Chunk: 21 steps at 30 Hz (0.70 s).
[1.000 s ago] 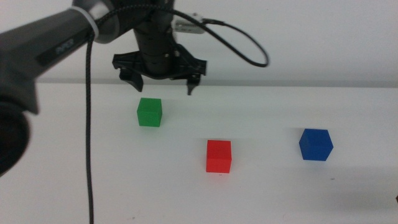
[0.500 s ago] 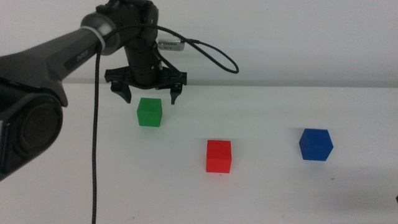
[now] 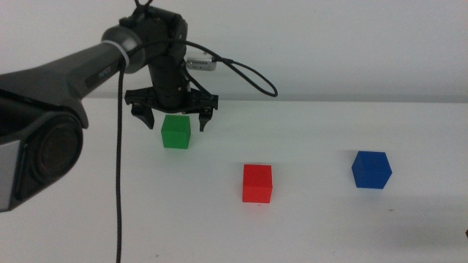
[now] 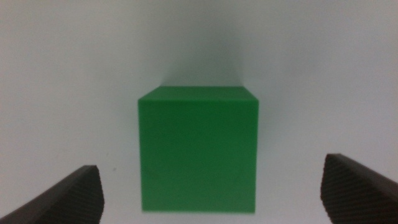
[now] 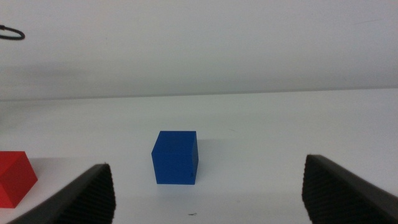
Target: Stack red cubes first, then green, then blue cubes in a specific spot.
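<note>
Three cubes sit on the table (image 3: 110, 219): one green cube (image 3: 175, 132) at the far left, one red cube (image 3: 257, 183) near the middle, one blue cube (image 3: 371, 170) at the right. Two tools show: the left tool (image 3: 172, 119) and right tool (image 5: 208, 193).

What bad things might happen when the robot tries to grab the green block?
The left gripper hangs open around the green cube, jaws wide on both sides. If it closes off-centre, one jaw may push the cube askew instead of gripping it. When carried to the red cube, it might land crooked and slide off. The right gripper waits open facing the blue cube.
</note>
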Motion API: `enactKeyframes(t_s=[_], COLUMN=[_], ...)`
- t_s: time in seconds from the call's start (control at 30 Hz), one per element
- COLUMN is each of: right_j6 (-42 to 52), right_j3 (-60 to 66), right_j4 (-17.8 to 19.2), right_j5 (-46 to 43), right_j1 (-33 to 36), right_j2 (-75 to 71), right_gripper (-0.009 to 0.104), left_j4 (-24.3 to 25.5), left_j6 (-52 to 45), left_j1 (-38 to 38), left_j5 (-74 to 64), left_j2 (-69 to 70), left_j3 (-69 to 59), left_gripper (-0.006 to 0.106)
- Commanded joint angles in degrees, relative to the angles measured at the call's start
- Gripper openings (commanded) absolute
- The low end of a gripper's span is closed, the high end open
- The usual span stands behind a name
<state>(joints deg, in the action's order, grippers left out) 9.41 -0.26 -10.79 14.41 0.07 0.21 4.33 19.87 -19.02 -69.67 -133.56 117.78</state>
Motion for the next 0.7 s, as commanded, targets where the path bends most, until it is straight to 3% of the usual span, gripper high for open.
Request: enactKeyframes(t_s=[0.0, 0.67], right_j6=[0.4, 0.4], right_j3=[2.4, 2.4], right_j4=[0.2, 0.2], right_j5=[-0.2, -0.2], right_j1=[-0.5, -0.5], right_j2=[-2.3, -2.3], right_gripper=[0.080, 0.080], left_j4=[0.2, 2.2], left_j6=[-0.1, 1.1], left_j1=[0.3, 0.5], left_j5=[1.4, 4.2], left_j2=[-0.6, -2.9], left_j3=[0.3, 0.3], left_gripper=[0.094, 0.094])
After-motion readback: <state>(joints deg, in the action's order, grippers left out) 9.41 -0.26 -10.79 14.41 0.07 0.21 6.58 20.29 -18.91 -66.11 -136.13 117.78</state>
